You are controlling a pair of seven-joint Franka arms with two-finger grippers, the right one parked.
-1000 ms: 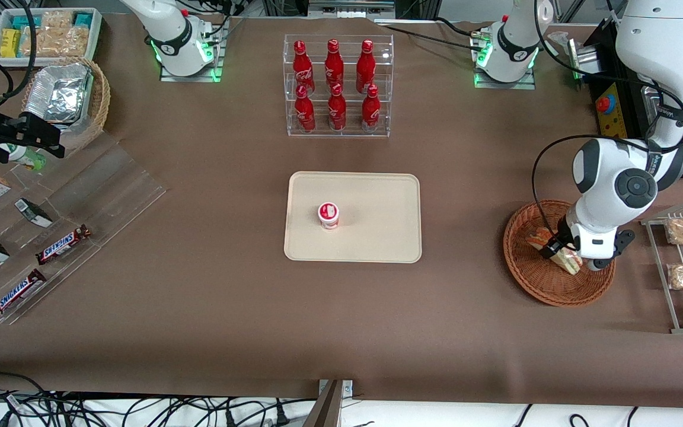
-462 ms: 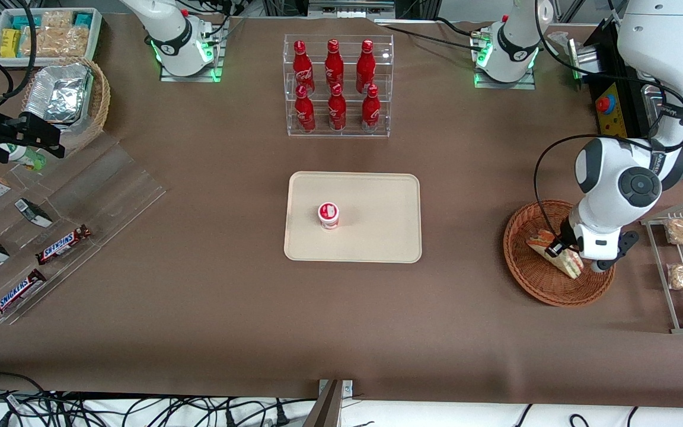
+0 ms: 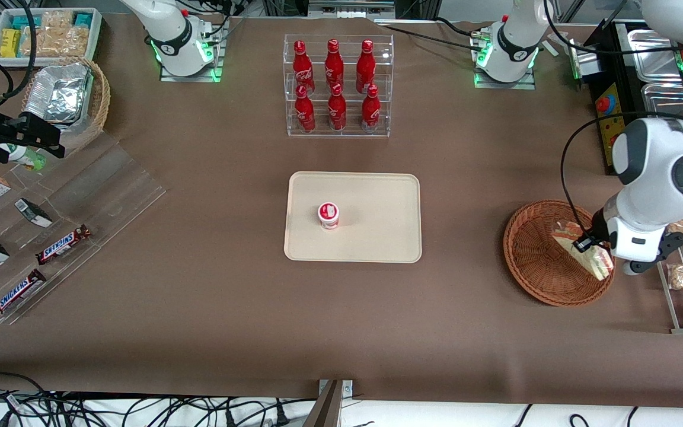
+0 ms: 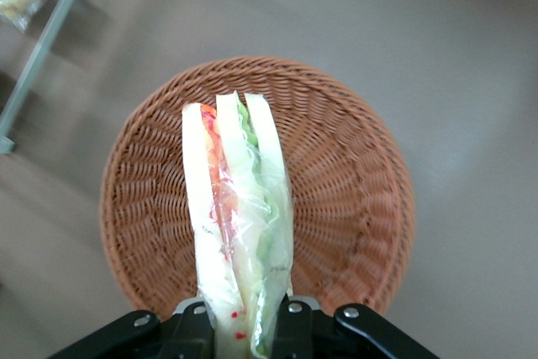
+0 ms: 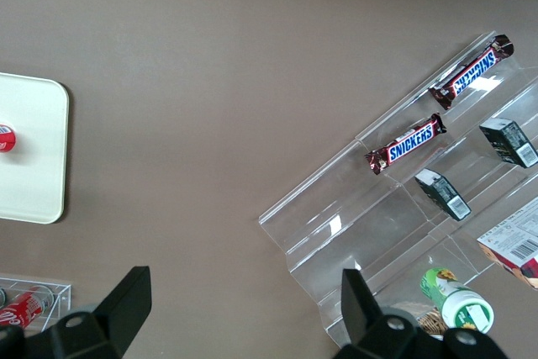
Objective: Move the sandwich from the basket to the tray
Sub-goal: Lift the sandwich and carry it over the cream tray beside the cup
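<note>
sandwich lifted over the basket

the sandwich point(image 4: 238, 224) is clamped at its wide end between the fingers point(image 4: 290, 325) of the hand point(image 3: 591, 254), its pointed end hanging free. it is held up clear of the basket point(image 3: 540, 261), above the part of the basket's rim that lies toward the working arm's end of the worktop point(image 3: 341, 332). in the wrist view the white bread slices and the red and green filling show edge-on through the clear wrap, with the woven basket floor underneath it and bare of other goods.

well apart from the basket, toward the parked arm's end, lies the tray point(image 3: 377, 237), flat on the brown worktop, with a small red-and-white cup point(image 3: 328, 214) standing on it. farther from the front camera than the tray stands a clear rack of red bottles point(image 3: 337, 86). just beside the basket, toward the working arm's end, a metal rack point(image 3: 682, 267) carries pale snack packs point(image 3: 682, 276).
</note>
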